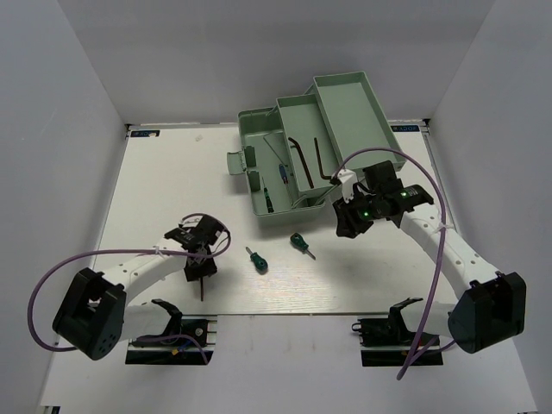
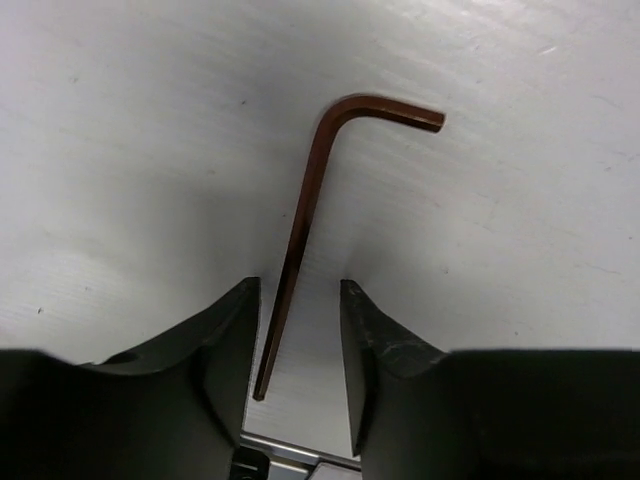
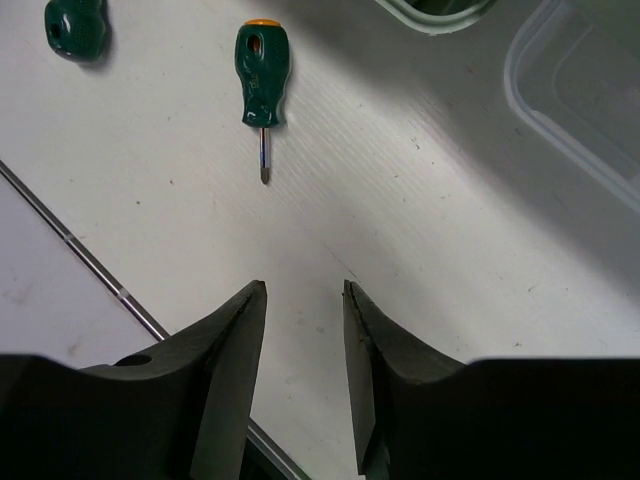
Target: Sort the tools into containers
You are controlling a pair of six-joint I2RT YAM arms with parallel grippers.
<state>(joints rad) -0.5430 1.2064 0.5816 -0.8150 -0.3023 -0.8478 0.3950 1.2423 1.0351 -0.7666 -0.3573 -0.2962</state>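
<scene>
A dark L-shaped hex key [image 2: 310, 200] lies on the white table, its long arm running between the fingers of my left gripper [image 2: 300, 290], which stands open around it without pinching. From above, that gripper [image 1: 200, 263] is at the left, with the hex key [image 1: 201, 289] poking out toward the near edge. My right gripper [image 3: 303, 290] is open and empty over bare table, beside the toolbox's front right corner [image 1: 349, 226]. Two stubby green screwdrivers [image 1: 256, 259] [image 1: 301, 245] lie between the arms. Two hex keys [image 1: 297, 155] [image 1: 321, 159] rest in a pale green tray [image 1: 297, 112].
The pale green toolbox base [image 1: 259, 129] holds thin screwdrivers [image 1: 280, 168]. A second tray [image 1: 345, 103] fans out behind it at the back right. A clear lid [image 3: 590, 80] shows at the right wrist view's upper right. White walls close in the table on three sides.
</scene>
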